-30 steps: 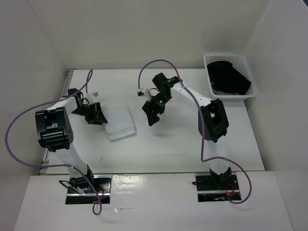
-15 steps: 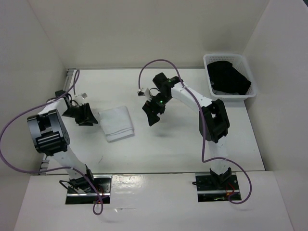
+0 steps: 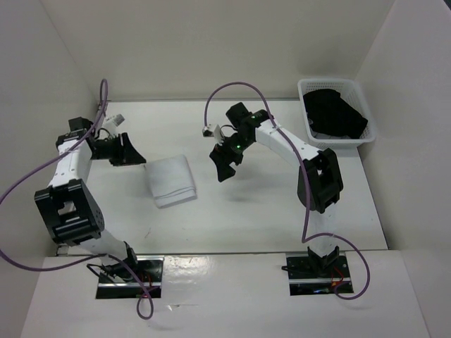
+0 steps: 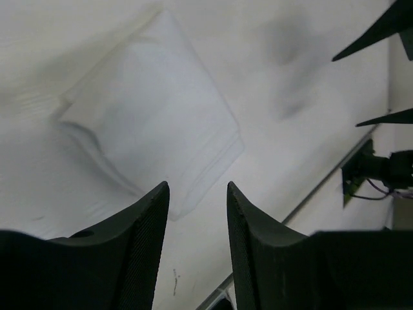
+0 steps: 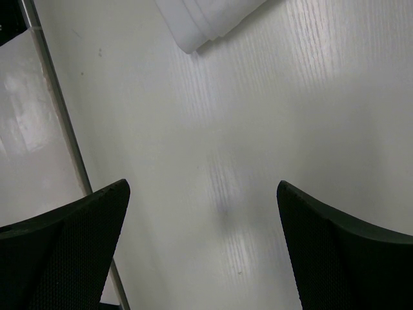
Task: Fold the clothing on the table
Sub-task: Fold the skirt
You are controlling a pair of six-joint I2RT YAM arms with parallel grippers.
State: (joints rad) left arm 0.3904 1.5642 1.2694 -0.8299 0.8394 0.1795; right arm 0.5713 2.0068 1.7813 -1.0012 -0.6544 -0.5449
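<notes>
The table (image 3: 239,218) bears the folded clothing (image 3: 172,180) and a white lattice basket (image 3: 343,141).

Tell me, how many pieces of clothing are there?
2. The white clothing lies folded on the table; a black garment sits in the basket, far right. More may hide beneath it.

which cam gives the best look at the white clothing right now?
Left wrist: the clothing fills much of the frame, and its stacked folded edges are readable. Top external shows the clothing whole but small. Right wrist catches only one folded corner of the clothing at the top edge.
</notes>
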